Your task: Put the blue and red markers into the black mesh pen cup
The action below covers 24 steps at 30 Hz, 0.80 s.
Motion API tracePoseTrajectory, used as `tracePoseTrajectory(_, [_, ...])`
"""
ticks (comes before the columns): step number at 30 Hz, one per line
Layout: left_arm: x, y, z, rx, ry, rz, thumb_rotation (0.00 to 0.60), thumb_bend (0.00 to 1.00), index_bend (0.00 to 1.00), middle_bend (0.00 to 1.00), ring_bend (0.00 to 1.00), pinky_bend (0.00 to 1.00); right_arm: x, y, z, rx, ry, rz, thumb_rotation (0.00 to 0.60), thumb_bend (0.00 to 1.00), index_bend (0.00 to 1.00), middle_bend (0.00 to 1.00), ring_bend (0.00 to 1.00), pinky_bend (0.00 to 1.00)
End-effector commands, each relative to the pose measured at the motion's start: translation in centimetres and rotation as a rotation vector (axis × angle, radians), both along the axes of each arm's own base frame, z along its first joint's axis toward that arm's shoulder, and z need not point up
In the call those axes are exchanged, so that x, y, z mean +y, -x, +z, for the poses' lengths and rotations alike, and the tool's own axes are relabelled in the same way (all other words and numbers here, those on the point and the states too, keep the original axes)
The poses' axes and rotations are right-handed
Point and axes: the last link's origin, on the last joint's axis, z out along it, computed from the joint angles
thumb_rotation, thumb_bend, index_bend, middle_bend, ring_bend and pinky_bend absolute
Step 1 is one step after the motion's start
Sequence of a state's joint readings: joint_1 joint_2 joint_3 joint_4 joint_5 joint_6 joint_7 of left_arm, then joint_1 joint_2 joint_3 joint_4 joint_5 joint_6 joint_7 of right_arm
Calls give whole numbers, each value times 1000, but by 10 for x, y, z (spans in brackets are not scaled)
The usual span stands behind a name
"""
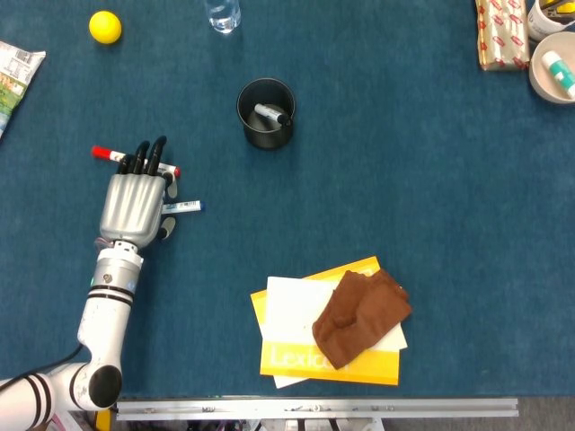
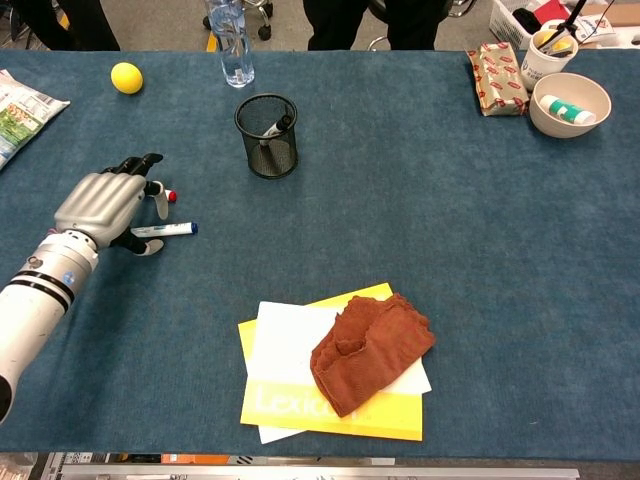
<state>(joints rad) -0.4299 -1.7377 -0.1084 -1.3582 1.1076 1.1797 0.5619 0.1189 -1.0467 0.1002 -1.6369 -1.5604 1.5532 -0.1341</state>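
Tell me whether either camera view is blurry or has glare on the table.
Head view: sharp, evenly lit, no glare on the blue table, soft shadow under the left hand. Chest view: also sharp, no glare; table edges bow slightly from lens distortion.
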Motion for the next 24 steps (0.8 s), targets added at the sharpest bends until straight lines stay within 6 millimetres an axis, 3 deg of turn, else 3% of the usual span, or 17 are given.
tracePoseTrajectory(1, [1, 0, -1, -1, -3, 1, 598, 206, 487, 21, 0, 155, 1, 0, 1, -1, 1, 0, 600, 0, 276, 278, 293, 426])
tracePoseTrajectory(16, [4, 1, 2, -2, -12, 0, 585, 229, 555, 38, 5, 155, 1, 3, 0, -5, -3, -9, 600, 0, 277, 278, 293, 426])
tracePoseTrajectory(24, [6, 4, 2, 33, -4, 13, 447, 266, 558, 40, 5, 155, 2, 3, 1, -5, 0, -9, 600, 0, 277, 278, 293, 426])
